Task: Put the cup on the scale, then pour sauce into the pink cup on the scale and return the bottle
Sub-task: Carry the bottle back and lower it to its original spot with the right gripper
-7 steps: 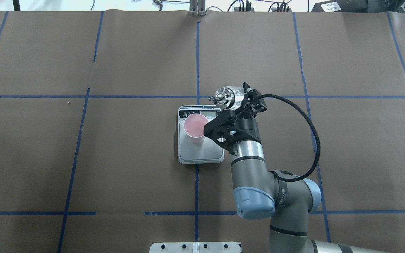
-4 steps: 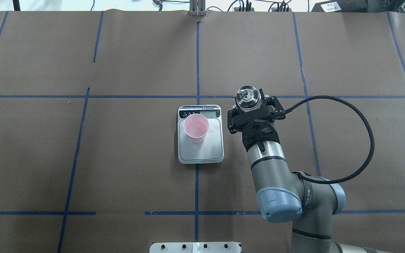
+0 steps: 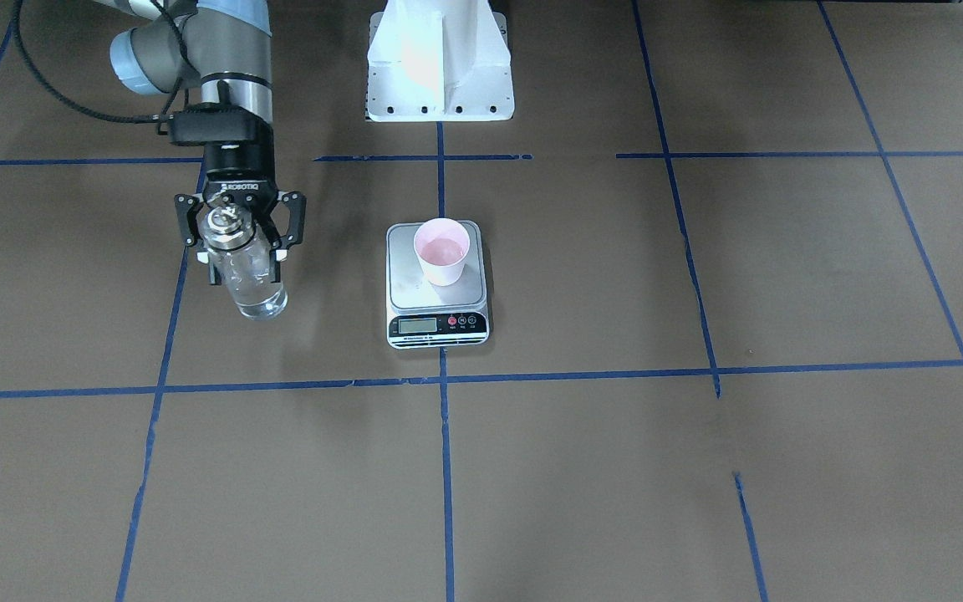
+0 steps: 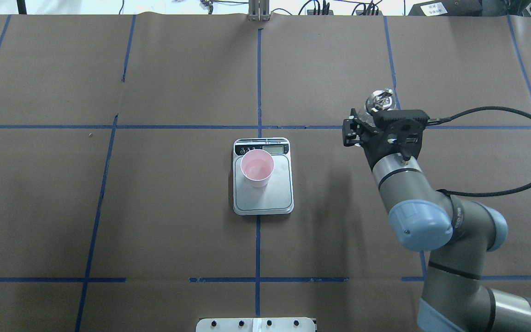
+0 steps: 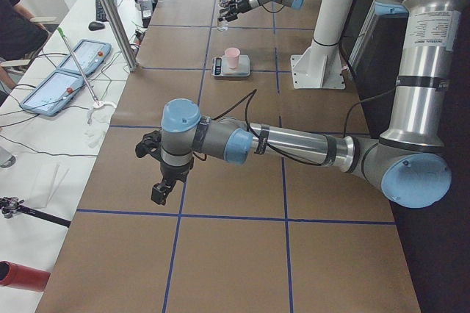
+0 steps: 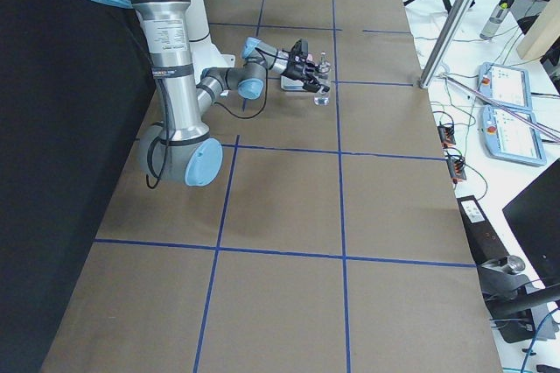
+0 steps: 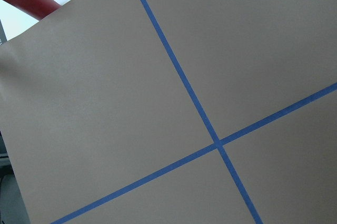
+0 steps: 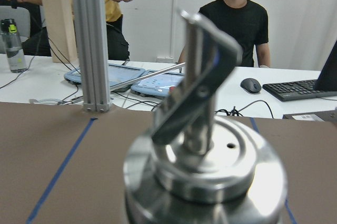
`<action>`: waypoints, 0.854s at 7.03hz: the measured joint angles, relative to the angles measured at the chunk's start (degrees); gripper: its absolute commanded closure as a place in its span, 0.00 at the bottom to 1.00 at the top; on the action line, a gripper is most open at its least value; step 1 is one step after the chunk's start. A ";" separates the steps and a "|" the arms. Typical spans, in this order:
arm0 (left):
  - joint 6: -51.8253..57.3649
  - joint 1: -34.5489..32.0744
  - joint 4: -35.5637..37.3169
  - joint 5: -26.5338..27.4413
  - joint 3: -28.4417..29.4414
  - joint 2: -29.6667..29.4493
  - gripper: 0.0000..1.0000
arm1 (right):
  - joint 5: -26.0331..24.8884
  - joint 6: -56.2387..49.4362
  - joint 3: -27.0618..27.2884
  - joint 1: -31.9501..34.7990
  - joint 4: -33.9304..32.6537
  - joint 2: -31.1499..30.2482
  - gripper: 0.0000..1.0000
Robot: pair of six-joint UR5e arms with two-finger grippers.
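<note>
Right of scale [image 3: 406,288], my right fingers [image 3: 280,247] clamp bottle [image 3: 252,288] upright; cup [image 3: 442,251] on scale; left fingers [image 5: 156,194]: I cannot tell.

Swung the right gripper [image 3: 245,263] and the clasped bottle [image 4: 380,99] away from the scale [image 4: 263,198]: from frame centre to upper right of centre in the overhead view, beside the vertical blue tape line [image 4: 391,69]. Righted the bottle from tilted, spout toward the cup [image 4: 257,167], to upright.
</note>
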 measured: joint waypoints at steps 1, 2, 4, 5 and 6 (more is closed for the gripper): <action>-0.02 -0.04 0.04 0.06 -0.65 0.00 0.00 | 4.91 4.20 -0.16 3.02 -0.22 -2.27 1.00; -0.03 -0.06 0.03 0.14 -1.09 0.00 0.00 | 7.52 7.35 -0.55 4.53 -0.70 -4.01 1.00; -0.03 -0.04 0.00 0.25 -1.72 0.00 0.00 | 8.03 9.20 -1.46 5.13 -1.54 -5.42 1.00; -0.03 -0.04 0.03 0.30 -1.98 0.00 0.00 | 7.17 9.37 -2.40 5.13 -1.88 -5.68 1.00; -0.03 -0.04 0.05 0.32 -2.09 0.00 0.00 | 6.50 9.64 -3.06 5.10 -2.02 -5.91 1.00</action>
